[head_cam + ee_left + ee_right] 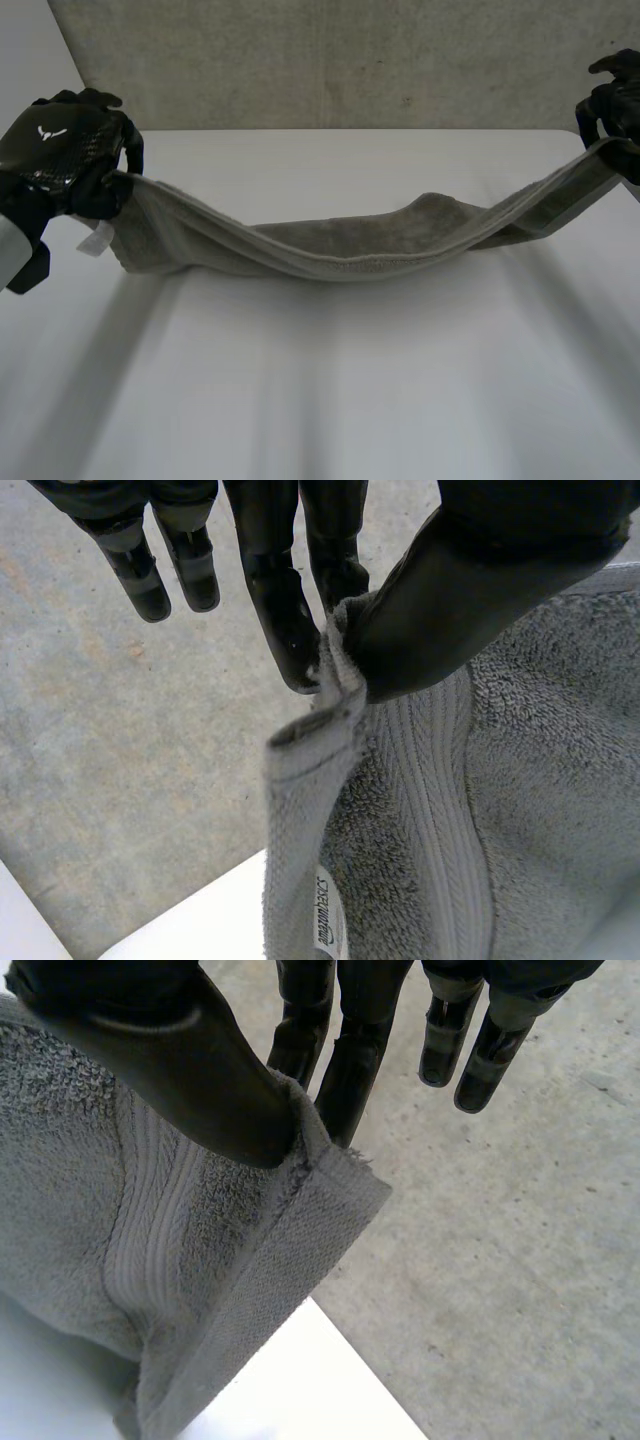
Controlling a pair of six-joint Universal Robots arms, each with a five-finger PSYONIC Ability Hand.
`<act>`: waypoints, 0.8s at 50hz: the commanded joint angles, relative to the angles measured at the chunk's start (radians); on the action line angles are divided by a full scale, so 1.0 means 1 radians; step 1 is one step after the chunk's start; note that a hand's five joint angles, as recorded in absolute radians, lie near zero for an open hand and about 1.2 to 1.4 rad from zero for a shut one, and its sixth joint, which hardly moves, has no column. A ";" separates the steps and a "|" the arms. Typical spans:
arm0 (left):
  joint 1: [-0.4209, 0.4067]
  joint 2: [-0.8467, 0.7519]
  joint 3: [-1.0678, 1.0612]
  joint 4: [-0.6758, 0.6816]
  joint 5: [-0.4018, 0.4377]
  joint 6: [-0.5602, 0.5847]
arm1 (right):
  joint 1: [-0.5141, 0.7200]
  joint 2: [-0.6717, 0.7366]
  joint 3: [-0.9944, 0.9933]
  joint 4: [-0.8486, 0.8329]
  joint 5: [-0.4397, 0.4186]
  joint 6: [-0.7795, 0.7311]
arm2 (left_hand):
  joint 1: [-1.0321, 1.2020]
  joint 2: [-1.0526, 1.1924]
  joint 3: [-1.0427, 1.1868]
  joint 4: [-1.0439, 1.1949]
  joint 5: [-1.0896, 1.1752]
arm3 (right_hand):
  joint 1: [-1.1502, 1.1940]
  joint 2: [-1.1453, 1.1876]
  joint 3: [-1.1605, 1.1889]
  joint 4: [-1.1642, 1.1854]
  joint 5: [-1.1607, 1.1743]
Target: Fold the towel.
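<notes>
We log: desk [330, 400], under both hands; towel [400, 235], slung between them, middle sagging toward the desk; left hand [70, 155] and right hand [612, 105], each pinching a towel corner, thumb against finger; label [330, 925], near the left pinch. We judge level, matched hands fold it best.

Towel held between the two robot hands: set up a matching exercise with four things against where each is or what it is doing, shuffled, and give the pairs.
Things:
1. left robot hand
2. right robot hand
3. middle of the towel
4. white label

States:
A. sags lowest, over the table
B. pinches the towel's end at the head view's right
C. hangs off the towel beside the left robot hand
D. pinches the towel's end at the head view's left

Pairs: 1-D, 2-B, 3-A, 4-C
</notes>
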 commanded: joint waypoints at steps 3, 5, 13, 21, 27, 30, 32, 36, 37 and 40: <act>-0.024 -0.333 0.262 0.122 -0.063 0.001 | 0.195 0.299 -0.192 -0.286 0.075 -0.014 | 0.083 0.073 -0.043 -0.050 0.060 | 0.091 0.082 -0.007 -0.060 0.068; -0.036 -0.400 0.351 0.145 -0.097 0.003 | 0.223 0.365 -0.271 -0.331 0.130 -0.016 | 0.083 0.073 -0.043 -0.050 0.060 | 0.091 0.082 -0.007 -0.060 0.068; -0.070 -0.505 0.663 0.168 -0.172 0.001 | 0.243 0.452 -0.643 -0.357 0.282 0.073 | 0.083 0.073 -0.043 -0.050 0.060 | 0.091 0.082 -0.007 -0.060 0.068; -0.061 -0.359 0.564 0.198 -0.160 0.003 | 0.217 0.363 -0.560 -0.374 0.190 0.268 | 0.083 0.073 -0.043 -0.050 0.060 | 0.091 0.082 -0.007 -0.060 0.068; -0.061 -0.324 0.426 0.222 -0.121 0.011 | 0.189 0.279 -0.368 -0.478 0.092 0.279 | 0.083 0.073 -0.043 -0.050 0.060 | 0.091 0.082 -0.007 -0.060 0.068; -0.047 -0.313 0.305 0.236 -0.089 0.012 | 0.156 0.263 -0.295 -0.503 0.049 0.279 | 0.083 0.073 -0.043 -0.050 0.060 | 0.091 0.082 -0.007 -0.060 0.068; -0.007 -0.295 0.213 0.241 -0.063 0.014 | 0.133 0.263 -0.264 -0.503 0.030 0.277 | 0.083 0.073 -0.043 -0.050 0.060 | 0.091 0.082 -0.007 -0.060 0.068; 0.025 -0.275 0.119 0.241 -0.025 0.012 | 0.074 0.271 -0.160 -0.506 -0.063 0.270 | 0.083 0.073 -0.043 -0.050 0.060 | 0.091 0.082 -0.007 -0.060 0.068; 0.034 -0.264 0.072 0.241 -0.002 0.012 | 0.074 0.271 -0.159 -0.506 -0.063 0.270 | 0.083 0.073 -0.043 -0.050 0.060 | 0.091 0.082 -0.007 -0.060 0.068; 0.041 -0.252 0.031 0.241 0.021 0.012 | 0.027 0.266 -0.080 -0.511 -0.134 0.253 | 0.083 0.073 -0.043 -0.050 0.060 | 0.091 0.082 -0.007 -0.060 0.068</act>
